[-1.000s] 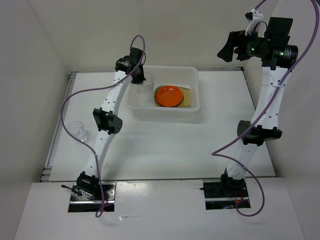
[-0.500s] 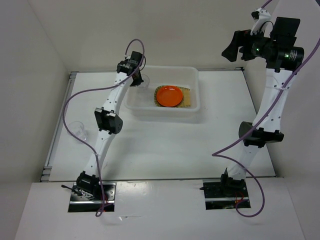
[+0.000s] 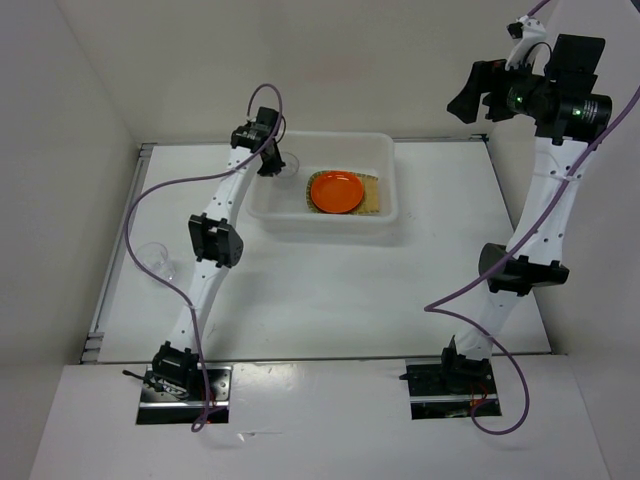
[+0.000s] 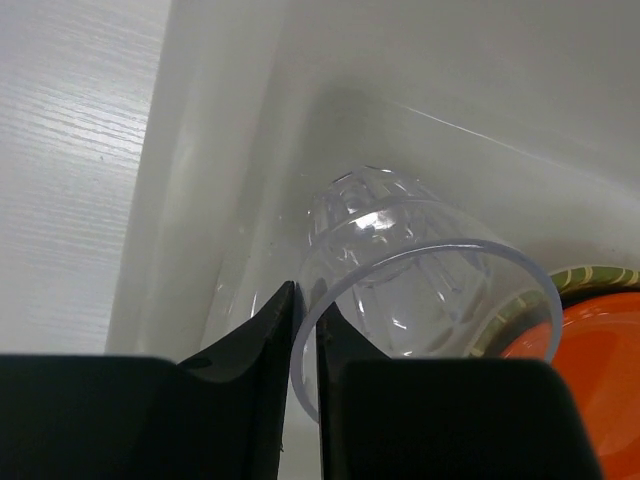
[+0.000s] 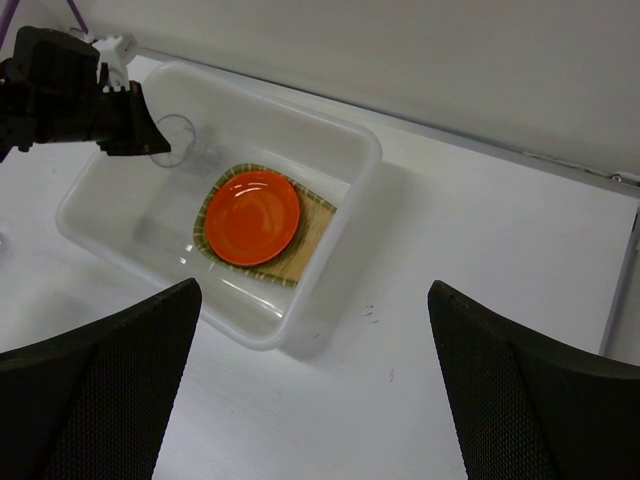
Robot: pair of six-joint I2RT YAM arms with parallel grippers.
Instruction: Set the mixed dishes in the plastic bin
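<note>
My left gripper (image 3: 274, 160) is shut on the rim of a small clear cup (image 4: 420, 270), one finger inside it and one outside. It holds the cup tilted inside the far left corner of the plastic bin (image 3: 392, 190). The orange plate (image 3: 337, 191) lies on the bamboo tray (image 3: 376, 203) in the bin. From the right wrist I see the bin (image 5: 365, 170), plate (image 5: 255, 216), tray (image 5: 312, 232), held cup (image 5: 185, 140) and left gripper (image 5: 140, 135). My right gripper (image 5: 315, 370) is open and empty, high above the table's right side. The black plate is not in view.
A second small clear cup (image 3: 157, 260) stands on the white table at the left, near the left wall. White walls enclose the table on the left, back and right. The left arm's purple cable (image 3: 140, 205) loops over the table's left side.
My left gripper has lowered the clear cup in the bin's far left corner. My right arm has drawn back to the right and now holds still.
</note>
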